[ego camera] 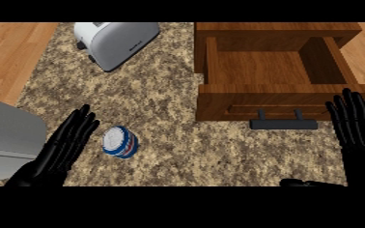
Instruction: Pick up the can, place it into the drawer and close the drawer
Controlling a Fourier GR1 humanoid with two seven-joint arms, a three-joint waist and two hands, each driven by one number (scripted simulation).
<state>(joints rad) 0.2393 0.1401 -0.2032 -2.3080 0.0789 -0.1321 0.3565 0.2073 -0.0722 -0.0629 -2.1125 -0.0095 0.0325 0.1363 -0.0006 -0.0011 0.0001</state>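
Speckled granite counter (pixel 171 96) fills most of what I see, with a strip of wooden floor (pixel 21 53) along the upper left. At the upper left of the frame a silver toaster (pixel 118 41) lies at an angle, its far end cut off by the top edge. A grey block (pixel 18 137) pokes in from the left edge; too little of it shows for me to tell what it is.

At the upper right the wooden drawer (pixel 274 104) stands pulled open, its inside bare wood, its back part running out of view at the top. Its dark handle (pixel 283 123) juts from the front panel toward me.

The can (pixel 119 142) stands on the counter at the lower left, its pale top facing up, with a blue and white band round its side. My left hand (pixel 63 147) is just beside it on the left, fingers straight and spread, not touching it; the wrist is cut off at the bottom.

My right hand (pixel 349 121) rests at the right edge, fingers up and straight, partly cropped by the frame, below the drawer's right corner.
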